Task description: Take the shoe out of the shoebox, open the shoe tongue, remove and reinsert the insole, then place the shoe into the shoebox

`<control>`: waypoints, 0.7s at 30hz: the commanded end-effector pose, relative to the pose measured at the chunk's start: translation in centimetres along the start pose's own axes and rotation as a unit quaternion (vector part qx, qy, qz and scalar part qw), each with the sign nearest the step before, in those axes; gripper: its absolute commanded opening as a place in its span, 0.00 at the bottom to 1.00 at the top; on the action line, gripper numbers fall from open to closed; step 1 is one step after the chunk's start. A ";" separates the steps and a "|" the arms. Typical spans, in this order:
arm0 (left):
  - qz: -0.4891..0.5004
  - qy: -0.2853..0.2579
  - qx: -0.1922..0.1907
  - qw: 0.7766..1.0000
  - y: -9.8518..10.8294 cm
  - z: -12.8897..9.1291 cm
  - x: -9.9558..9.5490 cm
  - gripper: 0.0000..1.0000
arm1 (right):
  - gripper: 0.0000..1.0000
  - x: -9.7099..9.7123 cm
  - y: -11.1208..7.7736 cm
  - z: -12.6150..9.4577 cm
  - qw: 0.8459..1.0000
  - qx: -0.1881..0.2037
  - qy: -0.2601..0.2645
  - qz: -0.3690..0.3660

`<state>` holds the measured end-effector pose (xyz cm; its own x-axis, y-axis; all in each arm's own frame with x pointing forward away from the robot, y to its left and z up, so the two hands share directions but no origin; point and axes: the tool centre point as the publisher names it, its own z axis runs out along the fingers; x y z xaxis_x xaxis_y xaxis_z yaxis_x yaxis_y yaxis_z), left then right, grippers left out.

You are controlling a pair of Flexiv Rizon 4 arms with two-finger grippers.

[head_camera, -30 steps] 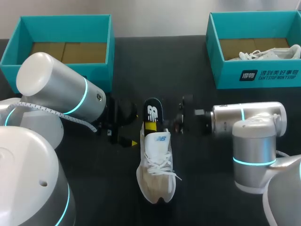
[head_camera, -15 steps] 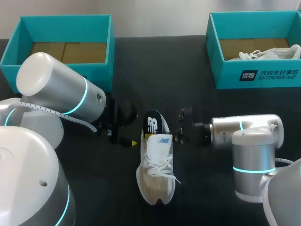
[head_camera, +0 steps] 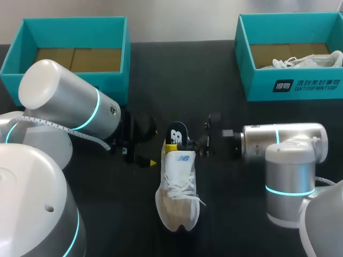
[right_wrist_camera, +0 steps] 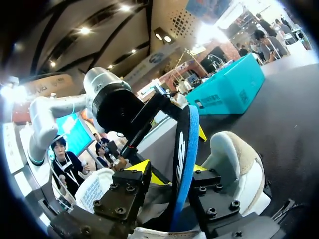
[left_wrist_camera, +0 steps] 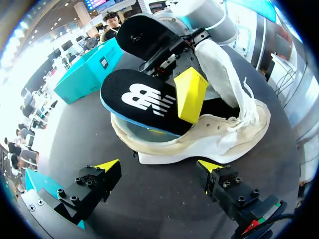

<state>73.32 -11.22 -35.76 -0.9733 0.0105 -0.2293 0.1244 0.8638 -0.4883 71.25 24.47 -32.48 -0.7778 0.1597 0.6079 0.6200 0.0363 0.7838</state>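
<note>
A black table (head_camera: 182,80) carries a white shoe (head_camera: 178,195) centrally, a left shoebox (head_camera: 75,20) and a right shoebox (head_camera: 292,85) behind.

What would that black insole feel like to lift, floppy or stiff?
Probably bendy but not limp: the insole juts from the shoe in a gentle curve without drooping. Likely light: edge-on in the right gripper it looks thin. Its blue foam edge suggests it squashes rather than slips.

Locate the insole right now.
In the head view the black insole is mid-table, its front end tucked into the heel opening of the white shoe. Its back end sticks out toward the far edge, pinched by the right hand.
</note>
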 end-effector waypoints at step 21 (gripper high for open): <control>0.001 0.000 0.001 1.000 0.1 -0.1 0.1 1.00 | 0.00 -0.7 -1.9 -0.2 0.998 0.024 -0.002 0.054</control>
<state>73.32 -11.22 -35.76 -0.9733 0.0105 -0.2293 0.1244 0.8638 -0.4883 70.95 23.63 -34.07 -0.7116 0.1626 0.6835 0.6983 0.0573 0.7135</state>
